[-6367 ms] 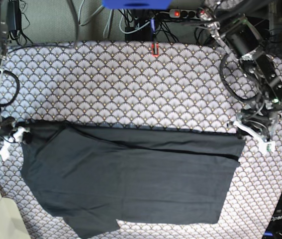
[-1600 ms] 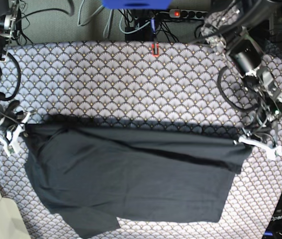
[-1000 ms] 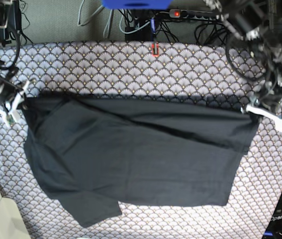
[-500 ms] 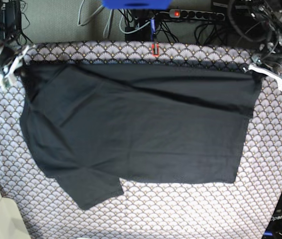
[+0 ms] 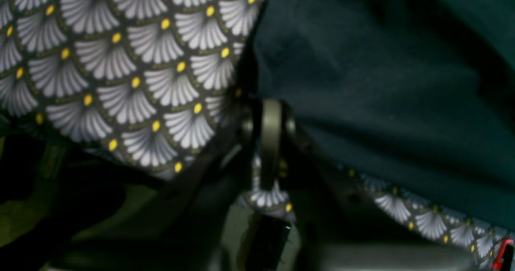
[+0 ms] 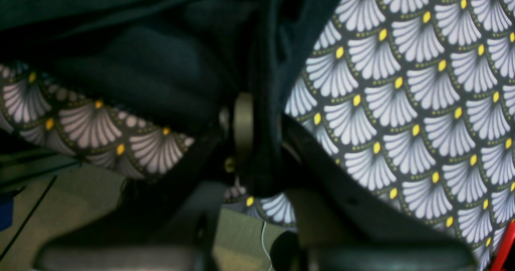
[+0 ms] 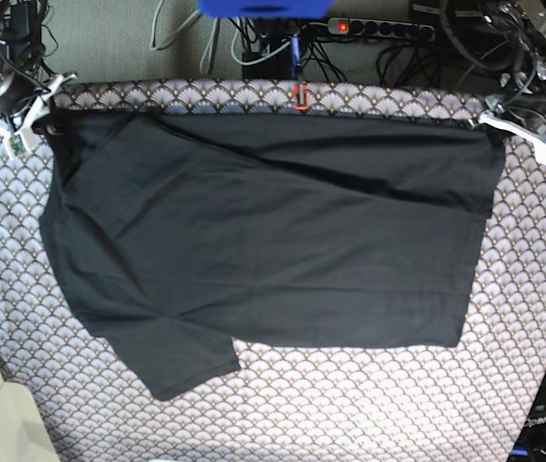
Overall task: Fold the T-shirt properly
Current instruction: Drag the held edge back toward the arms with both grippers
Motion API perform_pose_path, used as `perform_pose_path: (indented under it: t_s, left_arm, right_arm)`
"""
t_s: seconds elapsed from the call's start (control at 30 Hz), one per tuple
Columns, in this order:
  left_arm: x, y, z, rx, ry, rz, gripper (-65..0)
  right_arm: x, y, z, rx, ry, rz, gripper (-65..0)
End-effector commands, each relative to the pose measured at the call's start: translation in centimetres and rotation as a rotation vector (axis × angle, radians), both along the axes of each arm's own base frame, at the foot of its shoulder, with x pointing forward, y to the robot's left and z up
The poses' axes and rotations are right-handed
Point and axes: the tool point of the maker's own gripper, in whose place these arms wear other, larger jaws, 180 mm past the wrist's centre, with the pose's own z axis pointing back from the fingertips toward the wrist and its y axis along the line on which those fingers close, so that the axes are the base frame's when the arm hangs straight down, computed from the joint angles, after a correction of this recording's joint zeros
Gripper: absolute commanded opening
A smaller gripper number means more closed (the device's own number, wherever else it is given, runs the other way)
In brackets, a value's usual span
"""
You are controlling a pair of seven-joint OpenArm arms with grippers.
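Observation:
The dark T-shirt (image 7: 273,231) lies spread over the scallop-patterned tablecloth, its top edge along the table's far side and a sleeve (image 7: 181,361) sticking out at the lower left. At the far right corner my left gripper (image 7: 515,125) is shut on the shirt's top corner. My right gripper (image 7: 30,117) is shut on the opposite top corner at the far left. In the left wrist view the left gripper (image 5: 270,116) pinches the T-shirt (image 5: 382,81) at its edge. In the right wrist view the right gripper (image 6: 257,120) clamps a bunched fold of the T-shirt (image 6: 153,69).
The tablecloth (image 7: 369,404) shows below and beside the shirt. A small red marker (image 7: 300,94) sits at the table's far edge. Behind that edge lie cables and a power strip (image 7: 378,27). A blue object (image 7: 263,8) hangs at the top.
Both grippers have carried the shirt's upper edge from mid-table back to the far edge, spreading the shirt out. In the last half second the edge moved slightly farther back and stretched tauter.

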Motion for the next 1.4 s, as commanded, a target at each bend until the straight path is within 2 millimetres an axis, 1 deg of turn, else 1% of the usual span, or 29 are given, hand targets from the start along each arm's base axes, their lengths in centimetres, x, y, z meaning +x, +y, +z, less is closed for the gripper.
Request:
perform_pose_path:
  t_s: [0.0,0.1,0.13,0.2,0.3,0.37,0.47,0.57,0.67,0.73,0.83,0.87,1.0,1.07,1.2,1.27,1.3,1.37]
  left_arm:
    - [0.5,0.5,0.9,0.02,-0.034,-0.001,-65.0]
    - [0.8,0.7,1.2,0.026,-0.042,-0.003,-65.0]
    - [0.9,0.7,1.2,0.025,-0.043,-0.003,-63.4]
    - [1.0,0.7,1.4,0.025,-0.05,-0.004,-57.8]
    - [1.1,0.7,1.7,0.029,-0.058,-0.006,-48.6]
    - [1.1,0.6,1.6,0.026,-0.058,-0.007,-45.6]
    - [1.2,0.6,1.7,0.026,-0.06,-0.007,-45.2]
    - [1.1,0.6,1.7,0.025,-0.061,-0.005,-45.1]
    - [1.1,0.7,1.7,0.026,-0.062,-0.002,-45.1]
    - [1.1,0.8,1.8,0.028,-0.064,-0.001,-45.1]
    - [1.1,0.9,1.8,0.031,-0.064,-0.002,-45.0]
    - [1.1,0.9,1.8,0.033,-0.062,-0.003,-44.5]
    - [0.9,0.9,1.8,0.033,-0.059,-0.001,-36.7]
    - [0.9,0.9,1.8,0.033,-0.059,-0.001,-34.4]
    - [1.0,1.0,2.2,0.044,-0.067,-0.004,-34.3]
    - [1.2,0.9,2.7,0.053,-0.081,-0.008,-34.3]
    - [1.3,0.9,3.1,0.061,-0.088,-0.011,-34.3]
    - [1.5,0.9,3.6,0.071,-0.1,-0.015,-34.3]
  right_arm:
    - [0.8,-0.5,1.0,-0.011,-0.034,0.007,-62.4]
    - [1.2,-0.6,1.1,-0.012,-0.043,0.005,-61.3]
    - [1.2,-0.6,1.1,-0.012,-0.043,0.005,-59.8]
    - [1.3,-0.8,1.2,-0.015,-0.045,0.0,-56.1]
    - [1.4,-2.3,2.0,-0.034,-0.066,-0.039,-51.2]
    - [1.5,-3.2,2.4,-0.046,-0.075,-0.061,-48.9]
    - [1.1,-4.4,2.6,-0.068,-0.06,-0.089,-45.7]
    - [1.6,-5.1,3.2,-0.083,-0.077,-0.106,-41.3]
    - [1.5,-5.3,3.2,-0.083,-0.076,-0.111,-36.9]
    - [1.5,-5.3,3.2,-0.084,-0.075,-0.113,-35.0]
    - [1.4,-5.5,3.2,-0.088,-0.072,-0.115,-34.4]
    - [1.3,-5.8,3.3,-0.093,-0.074,-0.125,-34.4]
    - [1.0,-7.0,3.8,-0.104,-0.088,-0.167,-34.4]
    - [0.9,-7.6,4.1,-0.111,-0.096,-0.183,-34.4]
    - [0.7,-8.8,4.8,-0.128,-0.112,-0.216,-34.4]
    - [0.1,-9.2,5.0,-0.135,-0.109,-0.224,-34.4]
    - [-0.1,-8.9,5.2,-0.14,-0.111,-0.214,-34.7]
    - [-0.1,-7.2,5.7,-0.124,-0.138,-0.2,-34.8]
